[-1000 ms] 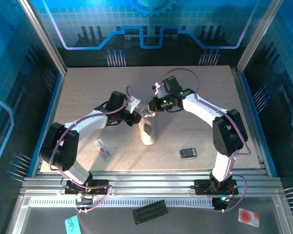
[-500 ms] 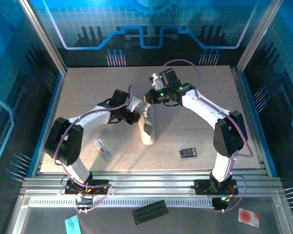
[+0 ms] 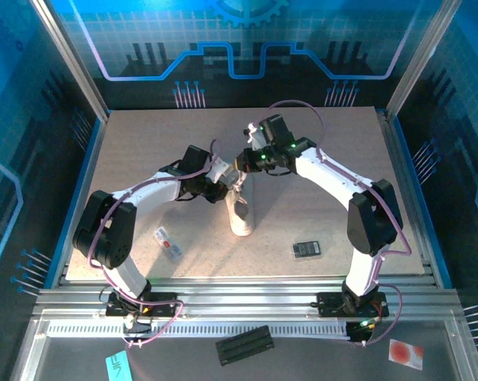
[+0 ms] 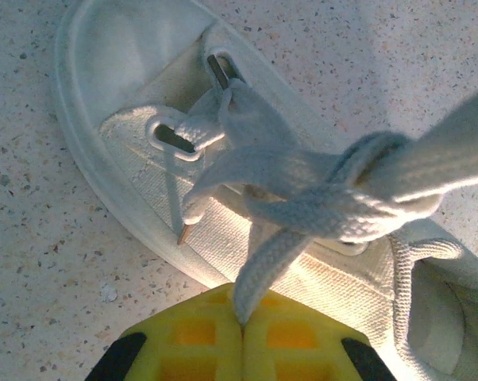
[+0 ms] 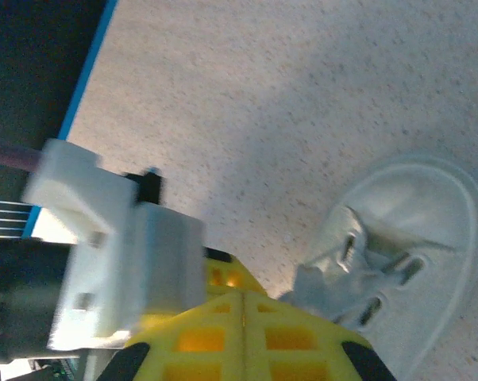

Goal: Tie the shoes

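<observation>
The white sneaker [image 3: 240, 214] lies mid-table, toe toward the far edge. In the left wrist view the shoe [image 4: 136, 171] fills the frame, with its laces crossed into a knot [image 4: 342, 198] above the tongue. My left gripper [image 4: 243, 324] is shut on one lace end that runs from the knot down into its yellow fingers. A second, taut strand [image 4: 453, 147] leaves the knot toward the upper right. In the top view that strand rises to my right gripper [image 3: 240, 164], which hangs just behind the shoe, beside the left gripper [image 3: 223, 184]. The right gripper [image 5: 244, 292] is shut, close to the shoe [image 5: 414, 238].
A small black device [image 3: 306, 249] lies right of the shoe, near the front. A white-and-red packet [image 3: 167, 243] lies to the left front. The left arm's white wrist block [image 5: 112, 246] sits close beside my right fingers. Blue walls ring the table.
The right gripper has lifted and drawn back from the shoe, pulling its strand tighter. The left gripper has hardly moved and keeps its hold.
</observation>
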